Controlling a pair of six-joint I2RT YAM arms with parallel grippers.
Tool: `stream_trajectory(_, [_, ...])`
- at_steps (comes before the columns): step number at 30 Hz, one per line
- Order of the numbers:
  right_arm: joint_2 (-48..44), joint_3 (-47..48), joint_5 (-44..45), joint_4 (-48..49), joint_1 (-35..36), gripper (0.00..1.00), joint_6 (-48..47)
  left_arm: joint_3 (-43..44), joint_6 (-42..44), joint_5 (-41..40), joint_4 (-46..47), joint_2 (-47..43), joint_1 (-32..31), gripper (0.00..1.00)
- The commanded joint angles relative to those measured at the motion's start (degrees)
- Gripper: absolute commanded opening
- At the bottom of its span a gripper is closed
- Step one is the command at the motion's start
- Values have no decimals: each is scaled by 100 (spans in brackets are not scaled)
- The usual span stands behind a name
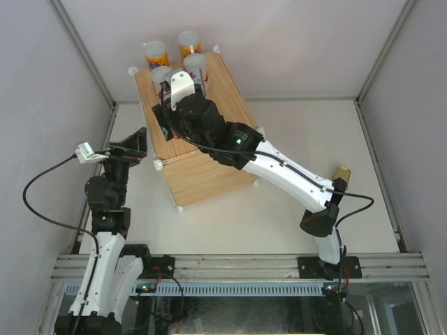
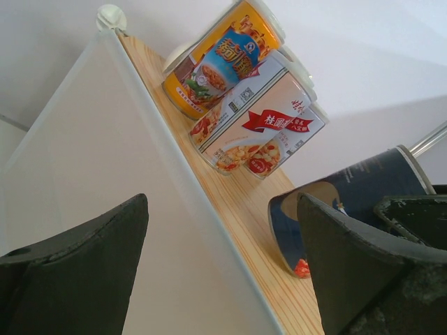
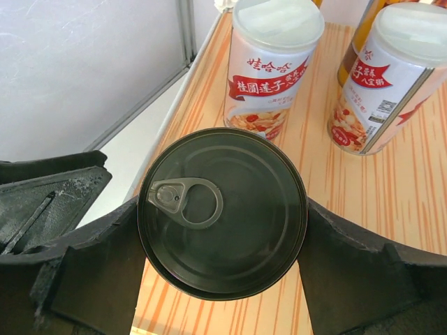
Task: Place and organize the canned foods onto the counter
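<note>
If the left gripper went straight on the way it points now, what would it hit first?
Most likely the pale side panel of the counter, which fills the gap ahead of the open left gripper. The cans on top stand higher and farther. Depth is unclear.

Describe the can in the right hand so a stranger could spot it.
Look at the wooden box; cans stand at its far end. Nearest, held by the right hand, is the dark can. It alone is wide with a dark pull-tab lid; the tall cans beside it have pale lids.
</note>
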Motion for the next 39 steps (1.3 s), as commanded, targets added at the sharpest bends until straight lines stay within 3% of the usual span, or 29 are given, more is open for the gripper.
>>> stream_trajectory(1, [-54,672,-103,553,27,0,143,-75,72,-67,189,-76,-12,91])
stream_trajectory(14, [387,981,-402,391,-241,0,434,-71,85,-66,191,-82,-9,91])
stream_trajectory(15, [430,1013,-419,372,-268,4,444,-75,89,-69,190,-76,-15,91])
stream_trajectory(20, [599,1100,-493,367,-369,48,454,-64,97,-68,191,-44,-11,91])
stream_trajectory(23, [693,1140,-501,361,-425,61,453,-62,106,-70,191,-31,-14,91])
stream_trajectory(36, [636,1175,-415,501,-470,93,205,-57,100,-73,187,11,35,91])
stream_trajectory(39, [576,1160,-385,463,-436,95,175,-52,106,-83,182,-13,36,91])
